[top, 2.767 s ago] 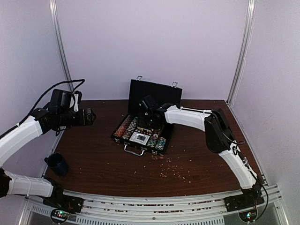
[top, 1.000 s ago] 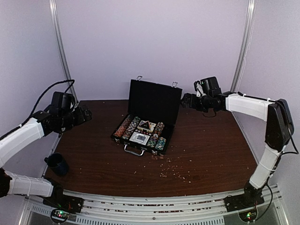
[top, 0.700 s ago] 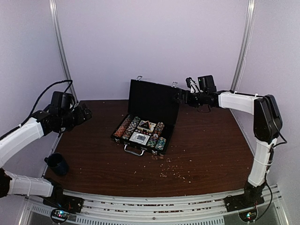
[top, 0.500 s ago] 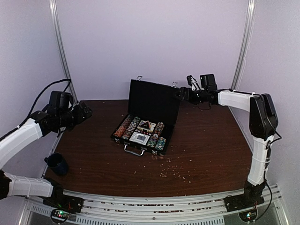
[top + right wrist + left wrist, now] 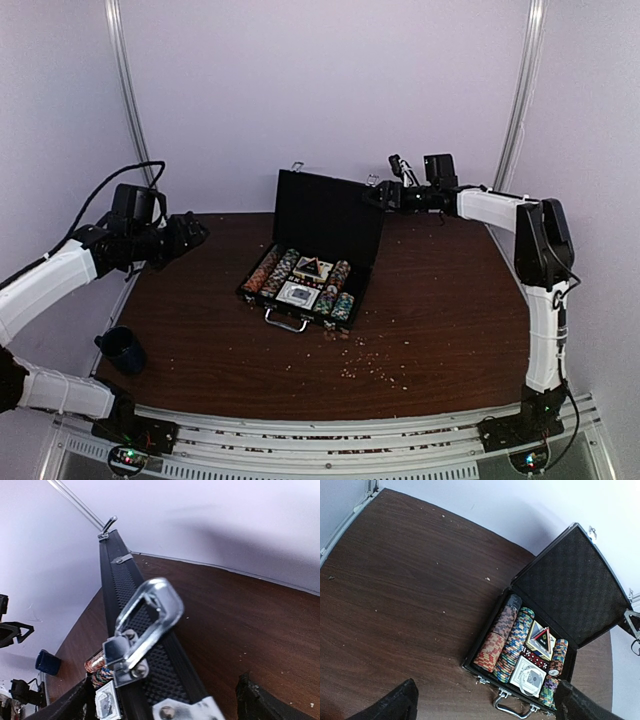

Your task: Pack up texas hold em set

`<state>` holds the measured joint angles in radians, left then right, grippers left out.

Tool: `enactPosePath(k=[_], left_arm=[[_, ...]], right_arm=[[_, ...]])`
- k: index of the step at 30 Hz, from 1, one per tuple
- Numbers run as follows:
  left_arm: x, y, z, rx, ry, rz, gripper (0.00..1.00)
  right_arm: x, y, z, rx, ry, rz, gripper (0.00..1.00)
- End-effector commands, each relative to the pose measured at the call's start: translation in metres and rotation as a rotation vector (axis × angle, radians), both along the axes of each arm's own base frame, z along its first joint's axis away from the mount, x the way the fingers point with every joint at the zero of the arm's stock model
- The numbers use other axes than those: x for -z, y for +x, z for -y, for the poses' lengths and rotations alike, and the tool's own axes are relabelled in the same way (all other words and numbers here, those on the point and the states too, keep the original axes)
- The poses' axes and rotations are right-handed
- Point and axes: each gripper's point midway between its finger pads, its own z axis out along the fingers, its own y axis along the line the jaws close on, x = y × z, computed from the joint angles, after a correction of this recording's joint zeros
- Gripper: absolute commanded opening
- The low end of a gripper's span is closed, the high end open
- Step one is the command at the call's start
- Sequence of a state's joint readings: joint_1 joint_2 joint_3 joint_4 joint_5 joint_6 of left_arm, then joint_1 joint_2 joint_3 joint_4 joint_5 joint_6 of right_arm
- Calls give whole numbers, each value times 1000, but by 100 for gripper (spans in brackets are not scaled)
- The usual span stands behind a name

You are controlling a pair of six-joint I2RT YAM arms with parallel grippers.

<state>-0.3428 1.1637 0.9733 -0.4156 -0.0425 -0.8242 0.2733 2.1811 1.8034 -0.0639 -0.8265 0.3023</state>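
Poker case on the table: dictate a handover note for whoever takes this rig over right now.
Left gripper: open, empty, hovering over the table's left side, apart from the case.
Right gripper: open, empty, at the upright lid's top right corner, by a latch.
Case: open mid-table; chip rows, card deck and dice sit inside it.
Done: contents loaded, as far as visible.
Left: swing the lid down, fasten both latches. Mug at near left is not part of it.

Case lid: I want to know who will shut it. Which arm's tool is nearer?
Right. The right tool is at the upper right corner of the lid, by a latch; the left tool hovers far off to its left.
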Motion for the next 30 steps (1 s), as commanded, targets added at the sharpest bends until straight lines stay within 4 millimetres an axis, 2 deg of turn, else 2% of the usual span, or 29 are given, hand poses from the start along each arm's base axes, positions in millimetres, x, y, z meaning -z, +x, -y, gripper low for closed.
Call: enactPosePath(k=[1, 5, 10, 14, 18, 21, 23, 25, 26, 28, 30], left_arm=[[-13, 5, 7, 33, -35, 42, 97], [-12, 1, 6, 34, -35, 45, 97], [-10, -4, 7, 48, -47, 46, 97], [-10, -5, 11, 65, -58, 52, 97], [-9, -5, 15, 87, -71, 47, 97], [-12, -5, 15, 88, -73, 53, 97], [-10, -6, 13, 78, -73, 51, 97], [-3, -8, 11, 63, -74, 35, 97], [4, -10, 11, 57, -83, 17, 97], [17, -11, 15, 66, -95, -14, 96], [33, -8, 21, 85, -108, -64, 93]], right_arm=[[-36, -19, -15, -135, 130, 34, 96], [-58, -39, -21, -191, 195, 33, 97], [-63, -70, -29, -254, 206, -1, 97], [-64, -109, -42, -323, 199, -25, 97], [-39, -158, -57, -423, 150, -114, 97], [-6, -206, -61, -496, 41, -195, 96], [15, -239, -55, -537, -53, -252, 96], [32, -264, -40, -531, -148, -297, 95], [39, -270, -31, -500, -189, -306, 95], [42, -272, -17, -411, -238, -271, 95], [38, -256, -6, -276, -277, -206, 95]])
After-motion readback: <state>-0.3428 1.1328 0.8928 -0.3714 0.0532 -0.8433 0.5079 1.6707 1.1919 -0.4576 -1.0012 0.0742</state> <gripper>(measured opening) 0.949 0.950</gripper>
